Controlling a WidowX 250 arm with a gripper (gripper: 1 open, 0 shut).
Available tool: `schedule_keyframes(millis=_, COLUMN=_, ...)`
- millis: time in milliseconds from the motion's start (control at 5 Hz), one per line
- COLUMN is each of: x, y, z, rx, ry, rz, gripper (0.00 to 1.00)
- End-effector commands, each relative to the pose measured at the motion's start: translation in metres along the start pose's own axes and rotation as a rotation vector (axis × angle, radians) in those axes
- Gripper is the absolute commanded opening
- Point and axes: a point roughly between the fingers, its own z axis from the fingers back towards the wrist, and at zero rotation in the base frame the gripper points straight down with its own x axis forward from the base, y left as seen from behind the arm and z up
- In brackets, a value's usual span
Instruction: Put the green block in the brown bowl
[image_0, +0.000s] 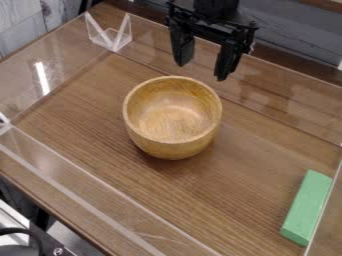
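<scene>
The brown bowl (173, 117), round light wood with thick walls, sits near the middle of the wooden table and holds nothing. The green block (307, 207), a flat light-green bar, lies at the front right near the table's edge. My black gripper (201, 55) hangs pointing down above the far side of the table, behind the bowl and slightly to its right. Its fingers stand apart, open, with nothing between them. The block is far from the gripper, well to the front right of it.
Clear acrylic walls (54, 190) run along the table's edges. A transparent folded piece (110, 32) stands at the back left. The wooden tabletop (254, 130) lies between the bowl and the block.
</scene>
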Motion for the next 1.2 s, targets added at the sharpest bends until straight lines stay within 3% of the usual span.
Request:
schedule_keyframes(millis=0, x=-0.005, y=-0.023, z=-0.008, rx=-0.01, ry=0.002, rz=-0.021, gripper=1.0)
schedule_keyframes(millis=200, x=-0.013, y=-0.06, z=-0.024, rx=-0.027, ry=0.01, rz=-0.049, gripper=1.0)
schedule_keyframes(millis=600, x=-0.027, y=-0.133, z=-0.052, rx=-0.055, ry=-0.034, rz=-0.095, gripper=1.0)
schedule_keyframes(millis=800, x=-0.031, y=-0.15, z=-0.064, rx=-0.068, ry=-0.058, rz=-0.104, gripper=1.0)
schedule_keyframes(millis=1000, x=-0.031, y=-0.153, z=-0.075, rx=-0.079, ry=-0.069, rz=-0.107, gripper=1.0)
